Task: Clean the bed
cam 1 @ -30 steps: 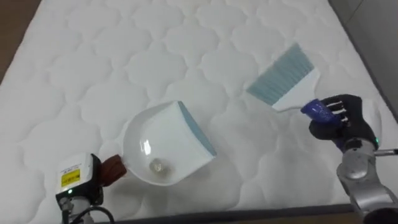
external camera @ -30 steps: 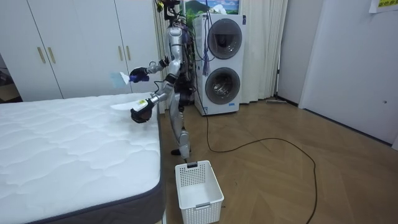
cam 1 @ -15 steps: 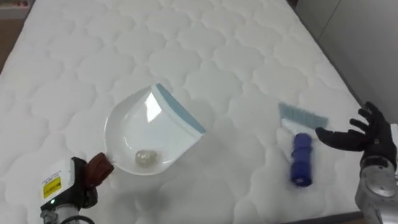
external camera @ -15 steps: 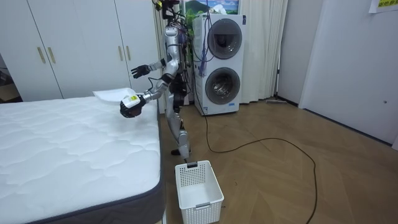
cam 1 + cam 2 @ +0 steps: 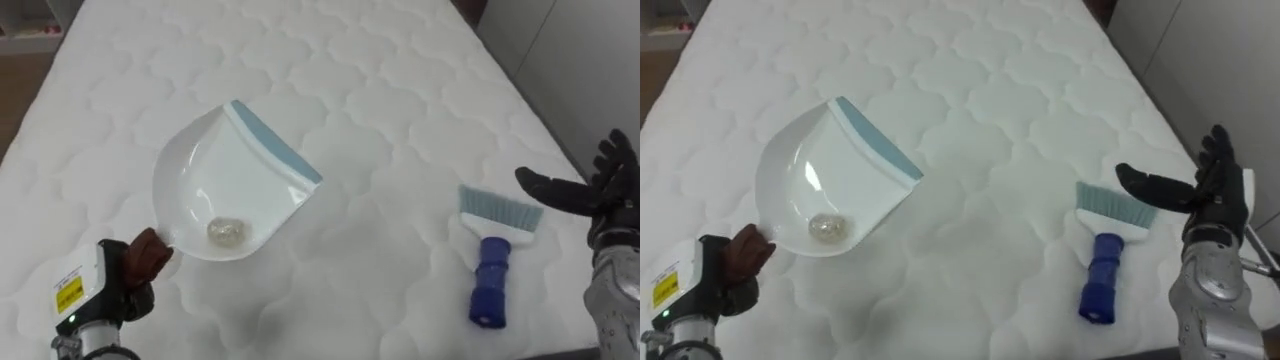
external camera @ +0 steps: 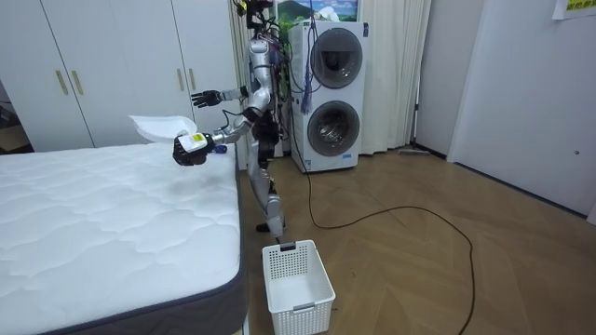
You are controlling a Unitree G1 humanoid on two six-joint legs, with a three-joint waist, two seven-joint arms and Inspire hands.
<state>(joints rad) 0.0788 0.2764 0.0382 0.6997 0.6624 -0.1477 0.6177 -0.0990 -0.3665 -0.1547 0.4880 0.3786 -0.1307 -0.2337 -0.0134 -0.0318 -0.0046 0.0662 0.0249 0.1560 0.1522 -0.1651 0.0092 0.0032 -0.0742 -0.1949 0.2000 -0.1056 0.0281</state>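
A white dustpan (image 5: 235, 185) with a light blue lip hangs over the white mattress (image 5: 380, 70), its brown handle gripped in my left hand (image 5: 118, 283) at the lower left. A small crumpled scrap (image 5: 226, 232) lies inside the pan. A hand brush (image 5: 492, 262) with a blue handle and pale blue bristles lies flat on the mattress at the right. My right hand (image 5: 590, 195) hovers just right of the brush, fingers spread and holding nothing. In the room view I stand at the bed's corner with the dustpan (image 6: 160, 125) raised and my right hand (image 6: 207, 96) stretched out.
The mattress edge (image 5: 545, 120) runs along the right side, with grey wardrobe panels beyond it. A white laundry basket (image 6: 297, 286) stands on the wooden floor by the bed's foot. A stacked washer and dryer (image 6: 331, 93) are behind me.
My right hand let go of the brush, which now lies on the mattress, and its fingers spread open. The left hand raised the dustpan. The camera has also shifted.
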